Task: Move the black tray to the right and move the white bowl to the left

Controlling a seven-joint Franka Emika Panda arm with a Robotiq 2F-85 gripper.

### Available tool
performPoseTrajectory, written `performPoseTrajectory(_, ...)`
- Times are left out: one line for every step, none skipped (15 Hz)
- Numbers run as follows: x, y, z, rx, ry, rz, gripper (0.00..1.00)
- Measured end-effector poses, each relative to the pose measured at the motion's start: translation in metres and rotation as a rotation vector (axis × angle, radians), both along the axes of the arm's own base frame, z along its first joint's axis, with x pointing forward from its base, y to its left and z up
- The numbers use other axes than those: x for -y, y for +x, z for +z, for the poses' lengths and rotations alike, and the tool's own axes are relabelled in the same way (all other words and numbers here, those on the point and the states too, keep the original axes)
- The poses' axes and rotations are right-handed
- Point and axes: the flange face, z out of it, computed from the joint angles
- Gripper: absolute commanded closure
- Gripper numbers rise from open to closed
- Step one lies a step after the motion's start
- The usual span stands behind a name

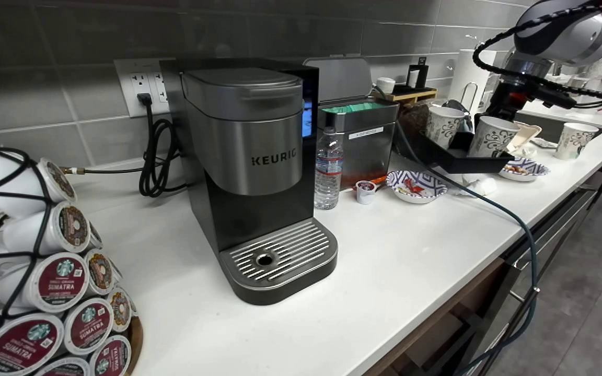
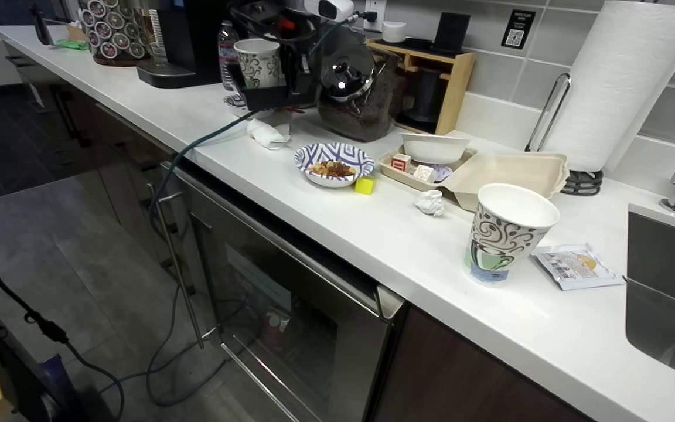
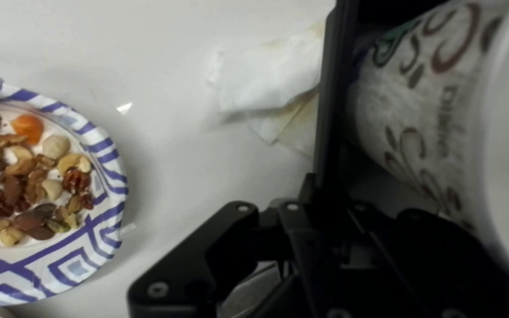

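Note:
The black tray [image 1: 458,164] is held above the counter with two paper cups standing in it; it also shows in an exterior view [image 2: 258,98] and at the wrist view's right [image 3: 328,101]. My gripper [image 3: 314,192] is shut on the tray's rim; in an exterior view the gripper [image 2: 299,76] is dark and partly hidden. Two white bowls with blue-purple patterned insides sit on the counter. One bowl holds brown nuts [image 2: 333,167], also at the wrist view's left [image 3: 104,176]. The other bowl holds red wrappers [image 1: 420,194]. I cannot tell which is the task's white bowl.
Crumpled napkins [image 2: 267,133] lie below the tray. A coffee maker [image 1: 249,172], bottle [image 1: 329,169] and metal bin [image 1: 366,141] stand along the wall. A food box [image 2: 507,173], yellow cube [image 2: 364,186] and paper cup [image 2: 507,234] are near the sink. A cable [image 1: 510,214] crosses the counter edge.

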Motion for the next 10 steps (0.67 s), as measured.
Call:
performPoseTrajectory(0.004,0.001,0.000,0.016,-0.010,-0.003,0.98)
performPoseTrajectory(0.007,0.001,0.001,0.031,-0.019,-0.002,0.98)
performPoseTrajectory(0.010,0.001,0.000,0.043,-0.027,0.001,0.98)
performPoseTrajectory(0.011,0.000,-0.001,0.048,-0.032,0.010,0.98)
performPoseTrajectory(0.012,-0.001,-0.003,0.049,-0.037,0.021,0.98)
performPoseTrajectory(0.014,-0.002,-0.005,0.047,-0.042,0.033,0.98)
performPoseTrajectory(0.016,-0.003,-0.007,0.045,-0.048,0.047,0.98)
performPoseTrajectory(0.018,-0.004,-0.009,0.041,-0.055,0.062,0.98)
performPoseTrajectory(0.020,-0.005,-0.011,0.037,-0.062,0.077,0.98)
performPoseTrajectory(0.022,-0.006,-0.014,0.033,-0.069,0.093,0.98)
